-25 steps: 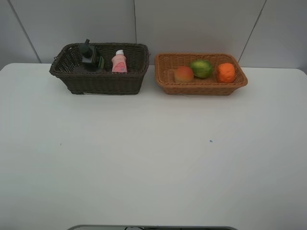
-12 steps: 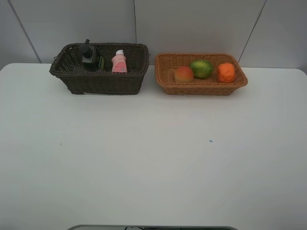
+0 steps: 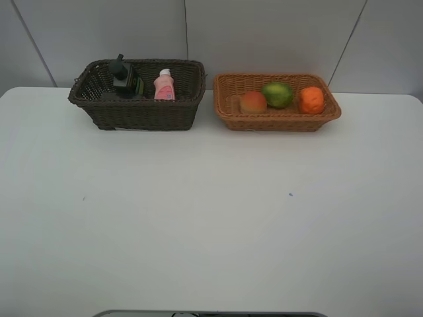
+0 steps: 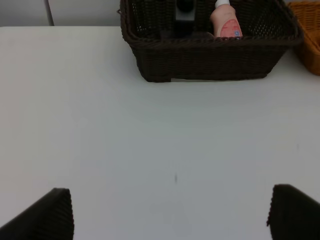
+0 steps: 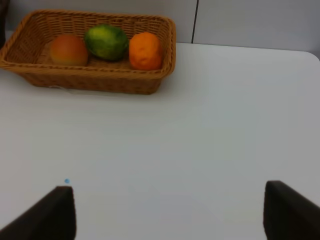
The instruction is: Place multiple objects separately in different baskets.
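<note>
1. Left gripper (image 4: 170, 212): jaws spread wide, empty, above bare table (image 3: 198, 218).
2. Right gripper (image 5: 170, 212): likewise spread, empty.
3. Ahead of the left gripper: dark brown basket (image 3: 139, 113) holding pump bottle (image 3: 125, 78) and pink bottle (image 3: 164, 86).
4. Ahead of the right gripper: tan basket (image 3: 277, 119) holding peach-like fruit (image 3: 253, 102), green fruit (image 3: 277, 94), orange (image 3: 311, 100).
5. Purple cup: not visible.

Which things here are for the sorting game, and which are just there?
For the job: dark basket, pump bottle, pink bottle; tan basket, peach, green fruit, orange.
Just there: white table, wall panels.
</note>
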You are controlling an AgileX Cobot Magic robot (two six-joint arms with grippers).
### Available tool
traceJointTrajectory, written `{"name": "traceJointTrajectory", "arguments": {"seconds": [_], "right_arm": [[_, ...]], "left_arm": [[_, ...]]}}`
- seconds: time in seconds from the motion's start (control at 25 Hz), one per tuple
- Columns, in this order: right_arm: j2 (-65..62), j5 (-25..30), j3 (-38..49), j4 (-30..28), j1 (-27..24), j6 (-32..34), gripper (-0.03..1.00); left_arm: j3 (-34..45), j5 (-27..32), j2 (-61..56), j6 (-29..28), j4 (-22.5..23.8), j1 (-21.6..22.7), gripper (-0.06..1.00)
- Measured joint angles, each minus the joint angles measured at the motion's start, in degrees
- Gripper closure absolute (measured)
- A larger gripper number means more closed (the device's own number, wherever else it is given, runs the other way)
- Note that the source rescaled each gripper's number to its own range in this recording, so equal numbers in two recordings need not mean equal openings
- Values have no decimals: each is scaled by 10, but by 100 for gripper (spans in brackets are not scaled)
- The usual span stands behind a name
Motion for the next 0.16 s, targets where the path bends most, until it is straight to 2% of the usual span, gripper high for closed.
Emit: {"name": "traceJointTrajectory", "arguments": {"seconds": [0.16], "right_arm": [[0, 0, 0, 0, 0, 0, 21]], "left_arm": [[0, 0, 0, 0, 0, 0, -6]]}}
